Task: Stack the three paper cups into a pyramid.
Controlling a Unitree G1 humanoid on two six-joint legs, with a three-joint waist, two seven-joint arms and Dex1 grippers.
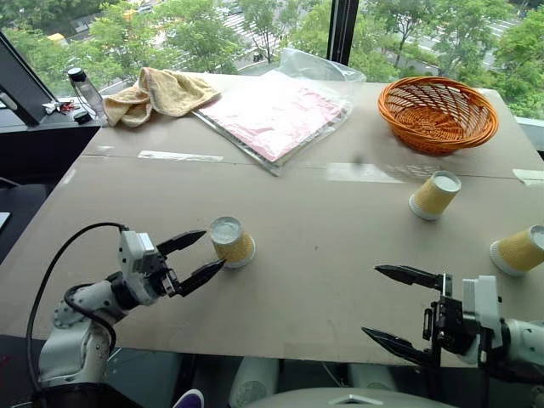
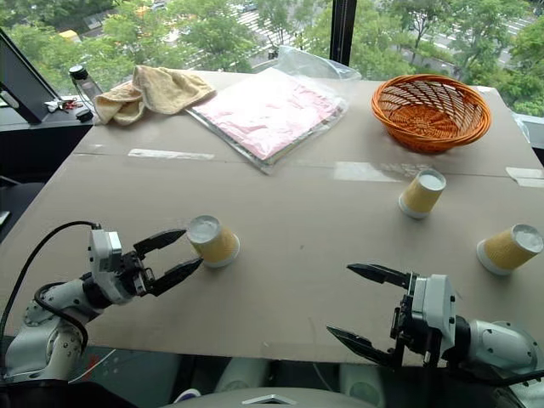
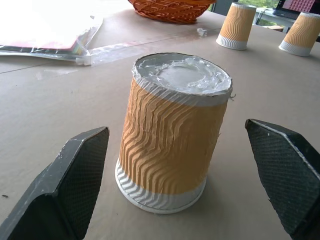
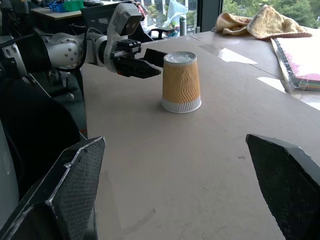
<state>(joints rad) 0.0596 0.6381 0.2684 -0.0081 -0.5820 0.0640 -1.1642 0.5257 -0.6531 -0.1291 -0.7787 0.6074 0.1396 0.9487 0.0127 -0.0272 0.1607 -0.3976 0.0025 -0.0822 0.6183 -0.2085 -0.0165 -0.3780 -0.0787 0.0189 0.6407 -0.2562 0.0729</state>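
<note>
Reaching toward the near cup (image 1: 231,240) with the left gripper (image 1: 201,255).
Both grippers released; right gripper (image 1: 393,306) holds nothing.

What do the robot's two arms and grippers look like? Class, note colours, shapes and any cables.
Both arms have silver-grey rounded housings ending in white, boxy wrist blocks. The left gripper and right gripper each carry two black, pointed fingers with cross-hatched textured pads. A black cable loops along the left arm.
</note>
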